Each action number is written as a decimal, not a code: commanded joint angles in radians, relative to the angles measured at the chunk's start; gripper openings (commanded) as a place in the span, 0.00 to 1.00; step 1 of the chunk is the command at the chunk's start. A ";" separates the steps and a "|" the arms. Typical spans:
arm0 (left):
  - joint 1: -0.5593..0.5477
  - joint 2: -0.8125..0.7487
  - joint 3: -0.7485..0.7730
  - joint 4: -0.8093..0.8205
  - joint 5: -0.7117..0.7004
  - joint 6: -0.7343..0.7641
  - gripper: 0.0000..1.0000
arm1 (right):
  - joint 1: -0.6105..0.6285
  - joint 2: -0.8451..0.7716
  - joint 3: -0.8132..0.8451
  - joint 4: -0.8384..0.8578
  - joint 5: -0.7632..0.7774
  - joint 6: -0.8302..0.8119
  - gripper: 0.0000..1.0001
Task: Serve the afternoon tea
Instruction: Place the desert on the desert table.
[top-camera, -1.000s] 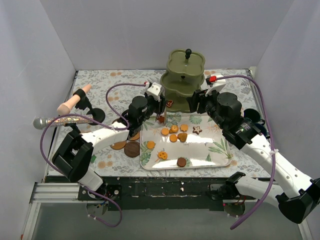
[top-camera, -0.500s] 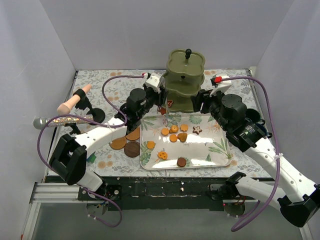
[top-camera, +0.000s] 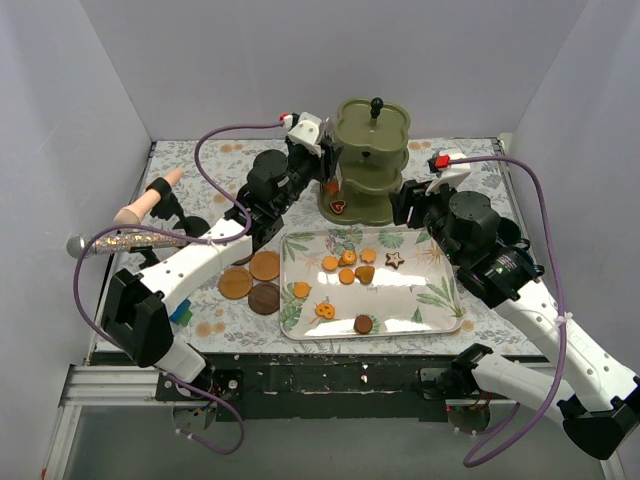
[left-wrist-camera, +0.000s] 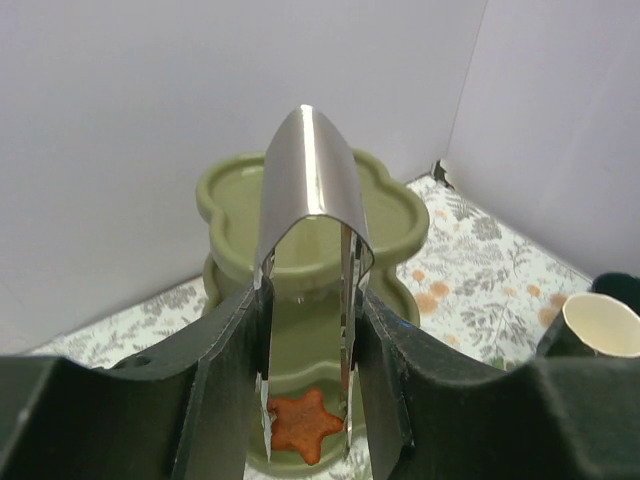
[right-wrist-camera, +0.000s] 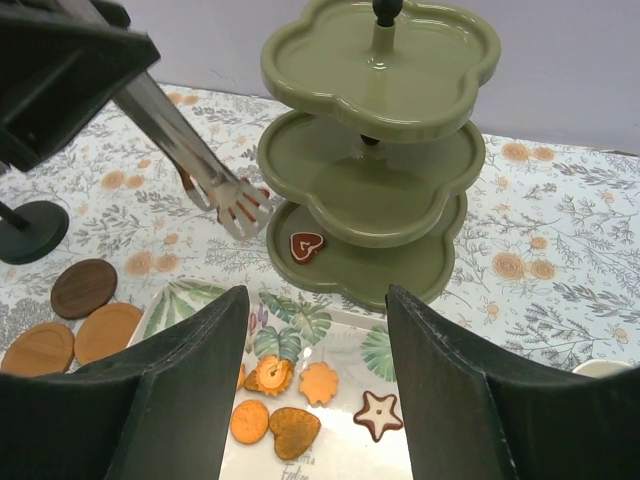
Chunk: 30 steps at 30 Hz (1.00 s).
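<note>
Left fingers (left-wrist-camera: 220, 390) clamped narrow on the metal tongs (left-wrist-camera: 310, 180), whose tips pinch an orange star biscuit (left-wrist-camera: 300, 423). In the right wrist view the tong tips hang just beside the left rim of the olive-green stand (top-camera: 371, 150), between its lower two tiers, over the counter (top-camera: 470, 170) and not yet over a tier. One heart biscuit (right-wrist-camera: 305, 244) lies on the bottom tier; the other biscuits (top-camera: 347, 275) sit on the tray (top-camera: 440, 300). Right fingers (right-wrist-camera: 180, 400) wide apart, holding nothing, facing the stand from the front. Judged risks: the star is held only at its edges, so a loosened squeeze would drop it on the counter. Tong tips could catch a tier rim going in and shove or rock the stand. Letting go before the star is over a tier would send it past the rim.
</note>
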 joint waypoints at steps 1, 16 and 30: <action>0.005 0.022 0.087 0.038 -0.018 0.055 0.29 | -0.006 -0.016 0.000 0.020 0.019 -0.019 0.65; 0.047 0.197 0.185 0.189 0.022 0.083 0.29 | -0.009 -0.009 -0.006 0.008 0.002 -0.022 0.65; 0.061 0.258 0.205 0.279 0.028 0.082 0.29 | -0.011 0.010 -0.018 -0.003 -0.015 -0.022 0.65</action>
